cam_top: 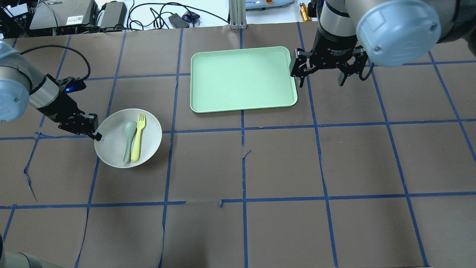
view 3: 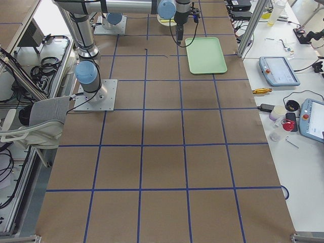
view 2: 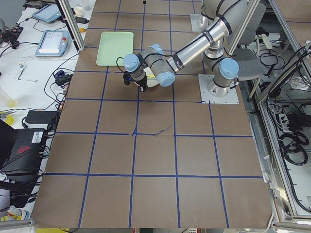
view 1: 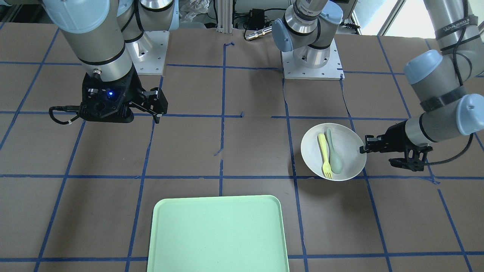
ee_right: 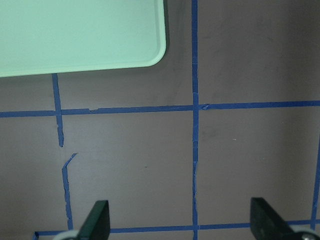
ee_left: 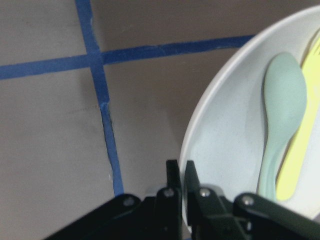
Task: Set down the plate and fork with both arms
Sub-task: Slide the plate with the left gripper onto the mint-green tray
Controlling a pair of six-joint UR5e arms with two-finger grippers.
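The round, shallow white plate (cam_top: 111,150) is held up above the brown papered table (cam_top: 282,163) at the left middle of the overhead view, carrying the slim pale yellow plastic fork (cam_top: 138,137) and, touching it on the left, a pale grey-green plastic spoon (cam_top: 128,140). Both utensils run up and down that view, the fork's tines pointing to the top. The black two-finger left gripper (cam_top: 96,135) meets the plate at its left rim. In the left wrist view its fingers (ee_left: 173,176) stand close together with the rim between them, so I judge it clamped on the plate. The pale green rectangular tray (cam_top: 241,80) lies up and to the right of the plate, well apart from it. The right gripper (cam_top: 320,82) hangs spread wide and empty just beside the tray's right edge, so the left arm is much nearer the plate and the carry should go towards the upper right.
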